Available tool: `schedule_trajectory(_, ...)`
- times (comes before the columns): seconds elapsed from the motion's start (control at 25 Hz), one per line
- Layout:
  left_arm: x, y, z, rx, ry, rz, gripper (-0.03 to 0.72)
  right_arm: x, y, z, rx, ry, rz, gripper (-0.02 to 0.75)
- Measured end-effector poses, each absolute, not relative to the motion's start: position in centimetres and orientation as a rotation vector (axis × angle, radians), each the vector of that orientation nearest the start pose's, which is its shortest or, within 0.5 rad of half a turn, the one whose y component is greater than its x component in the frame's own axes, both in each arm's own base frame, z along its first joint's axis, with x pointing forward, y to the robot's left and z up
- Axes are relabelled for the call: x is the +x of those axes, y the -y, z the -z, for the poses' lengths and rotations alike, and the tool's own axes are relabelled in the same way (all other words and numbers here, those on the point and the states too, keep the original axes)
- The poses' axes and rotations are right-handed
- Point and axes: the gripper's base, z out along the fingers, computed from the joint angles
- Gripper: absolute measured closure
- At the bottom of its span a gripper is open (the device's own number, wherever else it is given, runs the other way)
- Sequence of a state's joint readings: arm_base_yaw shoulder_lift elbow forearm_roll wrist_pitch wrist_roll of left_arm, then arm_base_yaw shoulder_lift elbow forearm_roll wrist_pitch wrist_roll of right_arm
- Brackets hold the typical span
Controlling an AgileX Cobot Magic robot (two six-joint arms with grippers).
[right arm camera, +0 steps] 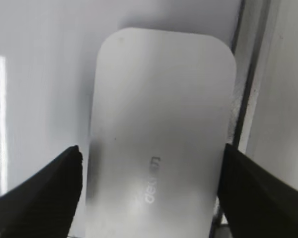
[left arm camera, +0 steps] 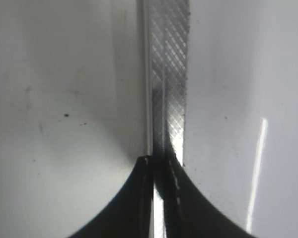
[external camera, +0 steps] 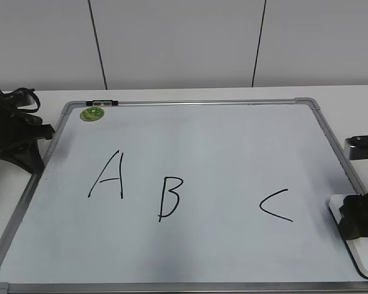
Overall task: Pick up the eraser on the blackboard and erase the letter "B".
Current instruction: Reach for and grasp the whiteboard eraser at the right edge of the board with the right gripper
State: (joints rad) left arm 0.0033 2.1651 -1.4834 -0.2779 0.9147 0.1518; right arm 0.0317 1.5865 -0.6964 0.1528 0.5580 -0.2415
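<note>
The blackboard (external camera: 202,141) is a white dry-erase board that lies flat and fills the table. The letter "B" (external camera: 169,197) is drawn in black at its lower middle, between an "A" (external camera: 108,176) and a "C" (external camera: 276,205). The eraser (external camera: 358,260) lies at the board's right edge, partly over the frame. In the right wrist view the eraser (right arm camera: 159,124) shows its white top with grey lettering. My right gripper (right arm camera: 149,158) is open, with one jaw at each long side of the eraser and a thin gap on the left. It shows low over the eraser in the exterior view (external camera: 357,229). My left gripper (left arm camera: 159,163) is shut and empty over the board's left frame (left arm camera: 169,74).
A round green sticker (external camera: 92,114) sits at the board's top left corner. A small black-and-white clip or marker (external camera: 102,102) lies on the top frame. The left arm (external camera: 15,131) rests beside the board's left edge. A black part of the right arm (external camera: 363,147) stands right of the board.
</note>
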Motion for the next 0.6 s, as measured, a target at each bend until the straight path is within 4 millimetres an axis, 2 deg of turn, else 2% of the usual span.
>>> schedule_trajectory(0.12, 41.73, 1.84, -12.46, -0.023, -3.045, 0.336, 0.666, 25.28, -1.52, -15.04, -0.224, -2.914, -0.103, 0.185)
schedule_trajectory(0.6, 41.73, 1.85, -12.46, -0.024, -3.044, 0.338, 0.666, 26.02, -1.64, -15.91, -0.243, -2.962, -0.122, 0.2)
